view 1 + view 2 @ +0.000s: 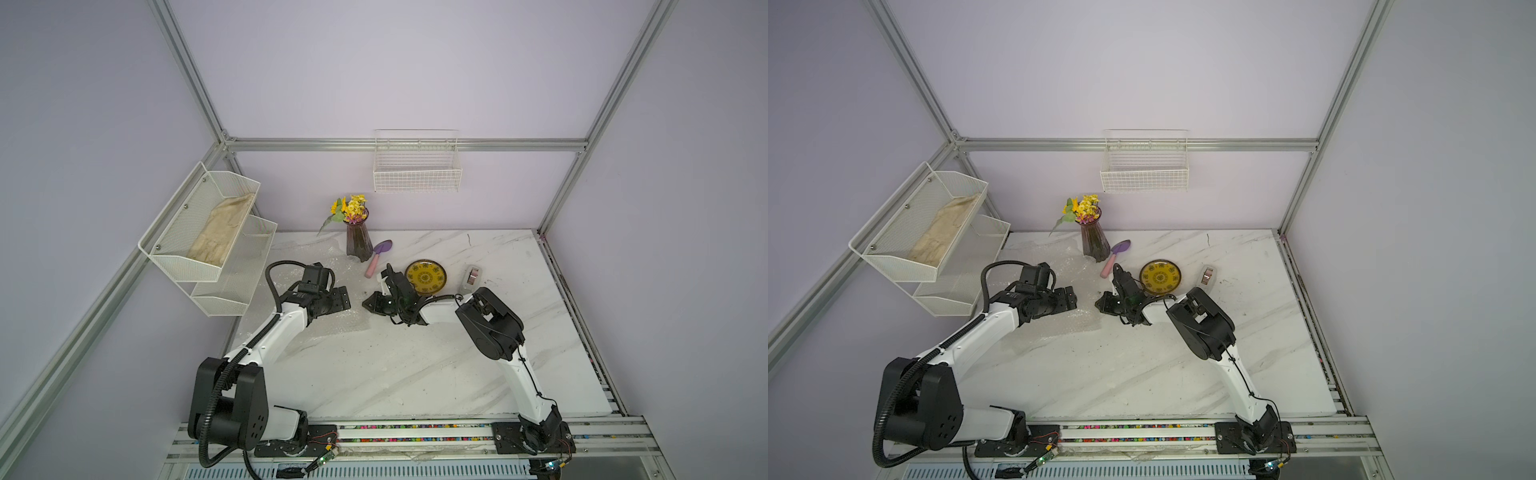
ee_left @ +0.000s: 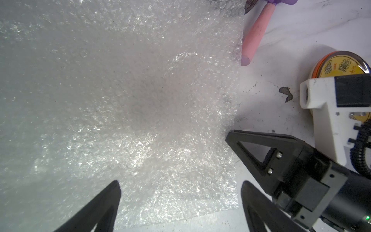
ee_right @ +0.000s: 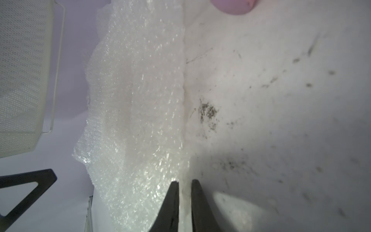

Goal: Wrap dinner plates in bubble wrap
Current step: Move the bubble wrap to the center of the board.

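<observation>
A clear, crinkly sheet of bubble wrap (image 1: pixel 351 321) (image 1: pixel 1077 324) lies on the left half of the marble table. My right gripper (image 3: pixel 184 181) is shut on its right edge, and the sheet (image 3: pixel 136 100) rises a little from the table there. My left gripper (image 2: pixel 180 182) (image 1: pixel 343 298) hovers open over the wrap (image 2: pixel 140 100), facing the right gripper (image 1: pixel 369 304). The yellow patterned dinner plate (image 1: pixel 425 277) (image 1: pixel 1160 278) sits behind the right wrist. An orange edge shows under its rim (image 2: pixel 318 62).
A purple vase of flowers (image 1: pixel 358 245) and a purple trowel with a pink handle (image 1: pixel 379 257) stand just behind the wrap. A grey tape dispenser (image 1: pixel 471 279) is right of the plate. A mesh shelf (image 1: pixel 208 241) hangs at the left and a wire basket (image 1: pixel 417 174) on the back wall.
</observation>
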{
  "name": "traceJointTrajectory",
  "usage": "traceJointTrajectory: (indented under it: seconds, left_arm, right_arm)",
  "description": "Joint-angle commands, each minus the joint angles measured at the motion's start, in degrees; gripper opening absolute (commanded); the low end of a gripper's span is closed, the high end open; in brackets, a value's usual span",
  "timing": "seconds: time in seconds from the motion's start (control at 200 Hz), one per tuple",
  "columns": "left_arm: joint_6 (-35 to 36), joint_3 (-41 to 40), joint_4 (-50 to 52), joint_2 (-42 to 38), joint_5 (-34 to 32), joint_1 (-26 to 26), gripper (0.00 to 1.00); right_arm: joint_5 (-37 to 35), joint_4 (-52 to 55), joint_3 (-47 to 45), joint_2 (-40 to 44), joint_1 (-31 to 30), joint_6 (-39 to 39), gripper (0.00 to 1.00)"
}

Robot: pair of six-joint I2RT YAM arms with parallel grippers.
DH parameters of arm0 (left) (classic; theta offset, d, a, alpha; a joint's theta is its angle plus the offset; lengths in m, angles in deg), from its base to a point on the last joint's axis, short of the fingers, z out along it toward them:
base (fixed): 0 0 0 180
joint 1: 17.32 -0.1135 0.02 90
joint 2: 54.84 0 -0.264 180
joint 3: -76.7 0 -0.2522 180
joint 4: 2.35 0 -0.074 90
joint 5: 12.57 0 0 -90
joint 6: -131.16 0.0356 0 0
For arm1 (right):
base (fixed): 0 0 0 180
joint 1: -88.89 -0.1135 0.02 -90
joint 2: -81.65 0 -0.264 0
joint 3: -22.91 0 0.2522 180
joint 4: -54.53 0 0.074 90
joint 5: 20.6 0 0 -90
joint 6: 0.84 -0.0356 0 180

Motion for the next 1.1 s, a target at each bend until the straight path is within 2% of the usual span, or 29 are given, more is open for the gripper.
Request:
traceJointTrajectory:
  seconds: [0.0, 0.13, 0.52, 0.62, 0.7, 0.82, 1.095]
  left_arm:
    - [-0.60, -2.55, -0.45, -1.97, 0.79, -0.38, 0.92]
    - [-0.64, -2.48, 0.03, -2.97, 0.28, -0.50, 0.92]
    - [0.75, 0.52, 1.94, -9.41, -3.49, -1.33, 0.92]
    - [1.82, 2.49, 3.21, -8.56, -0.97, -1.34, 0.92]
    - [4.97, 4.67, 5.22, -6.46, 4.91, -1.34, 0.92]
    - [4.30, 6.08, 7.58, -3.08, 11.05, -0.83, 0.91]
    - [2.27, 5.24, 7.72, -0.61, 11.72, 2.26, 0.91]
  right_arm:
    - [-0.37, 0.75, 0.86, 0.23, -0.57, -1.29, 0.09]
    - [-2.67, 4.66, 1.12, 3.44, -0.97, 0.45, 0.00]
    - [-4.00, 16.82, -2.45, 18.92, -1.43, 1.36, 0.00]
    - [-3.69, 22.42, -4.56, 24.03, -1.46, 1.18, 0.00]
    - [-5.37, 28.25, -7.98, 29.32, -1.19, 1.93, 0.00]
    - [-7.25, 36.41, -15.77, 38.02, 0.42, 2.78, 0.00]
    - [-4.21, 53.93, -31.66, 56.84, 6.34, 7.15, 0.00]
